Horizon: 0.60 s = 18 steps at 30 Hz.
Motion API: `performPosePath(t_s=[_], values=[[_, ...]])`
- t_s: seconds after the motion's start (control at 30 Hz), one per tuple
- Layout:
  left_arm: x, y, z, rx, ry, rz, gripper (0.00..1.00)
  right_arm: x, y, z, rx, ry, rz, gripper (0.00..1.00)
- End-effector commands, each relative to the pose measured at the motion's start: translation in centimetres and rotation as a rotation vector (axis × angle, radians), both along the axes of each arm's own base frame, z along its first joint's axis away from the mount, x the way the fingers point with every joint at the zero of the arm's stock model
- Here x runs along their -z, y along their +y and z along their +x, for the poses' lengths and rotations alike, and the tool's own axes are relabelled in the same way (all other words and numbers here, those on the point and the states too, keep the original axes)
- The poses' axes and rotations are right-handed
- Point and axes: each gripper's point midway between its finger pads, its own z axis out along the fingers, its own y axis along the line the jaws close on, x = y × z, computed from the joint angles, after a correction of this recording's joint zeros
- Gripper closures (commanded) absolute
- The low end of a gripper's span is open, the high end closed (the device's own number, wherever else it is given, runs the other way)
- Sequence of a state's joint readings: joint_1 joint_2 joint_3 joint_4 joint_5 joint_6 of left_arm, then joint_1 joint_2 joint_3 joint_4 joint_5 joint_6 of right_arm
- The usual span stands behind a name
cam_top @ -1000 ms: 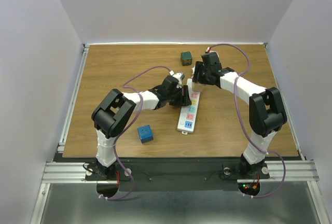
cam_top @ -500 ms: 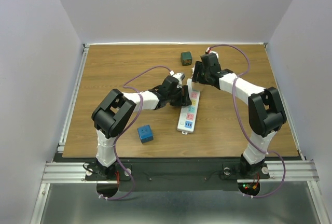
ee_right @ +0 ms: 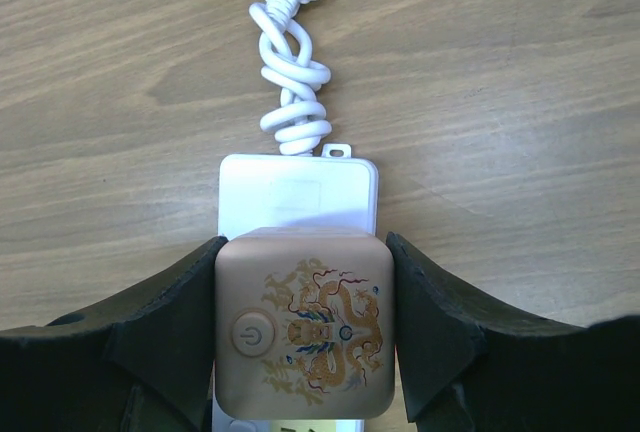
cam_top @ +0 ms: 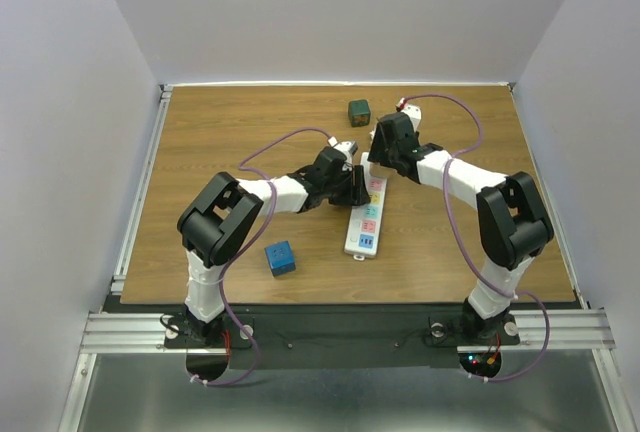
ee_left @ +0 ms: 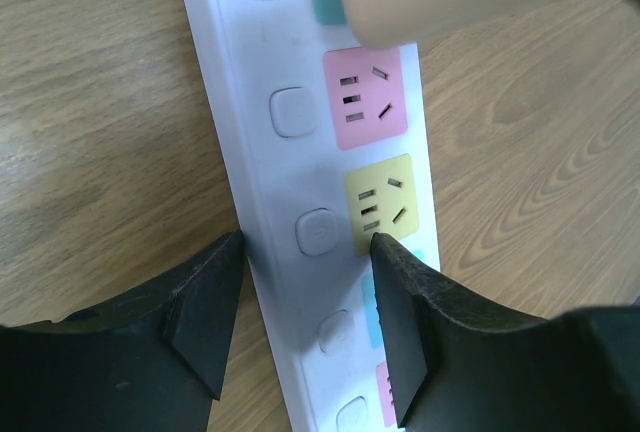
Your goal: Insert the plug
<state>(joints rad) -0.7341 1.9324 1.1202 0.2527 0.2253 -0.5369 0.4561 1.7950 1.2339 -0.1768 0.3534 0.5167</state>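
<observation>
Tan, rigid, likely light, the plug (ee_right: 305,337) sits clamped by its slick sides in the right gripper (ee_right: 305,282); the left gripper (ee_left: 306,244) straddles the power strip (ee_left: 250,82), grip unclear.

Wooden table (cam_top: 220,122) carries a white power strip (cam_top: 362,232), blue cube (cam_top: 280,257), green cube (cam_top: 359,112)

I see my left arm (cam_top: 215,222) and right arm (cam_top: 510,217) built alike: white links between bulky black joint housings, with purple cables (cam_top: 300,132) looping alongside. The fingers (ee_left: 200,302) are matte black wedges. Red and green lights (cam_top: 482,360) glow at the right base.
</observation>
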Motion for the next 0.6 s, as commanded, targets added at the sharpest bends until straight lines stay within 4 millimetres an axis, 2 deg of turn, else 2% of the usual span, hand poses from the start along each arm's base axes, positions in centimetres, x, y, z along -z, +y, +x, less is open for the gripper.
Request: performPosePath(t_s=[0.0, 0.17, 0.33, 0.57], values=[[0.5, -0.2, -1.5, 0.031, 0.015, 0.021, 0.37, 0.6, -2.0, -1.9, 0.075, 0.01, -0.078, 1.0], [0.5, -0.3, -1.6, 0.034, 0.016, 0.02, 0.37, 0.5, -2.1, -1.9, 0.081, -0.004, -0.073, 1.0], [0.3, -0.6, -1.7, 0.041, 0.013, 0.014, 0.38, 1.9, -0.8, -1.7, 0.045, 0.017, -0.065, 1.0], [1.0, -0.7, -2.1, 0.05, 0.027, 0.022, 0.41, 2.6, 0.0, -2.0, 0.027, 0.021, -0.098, 1.0]])
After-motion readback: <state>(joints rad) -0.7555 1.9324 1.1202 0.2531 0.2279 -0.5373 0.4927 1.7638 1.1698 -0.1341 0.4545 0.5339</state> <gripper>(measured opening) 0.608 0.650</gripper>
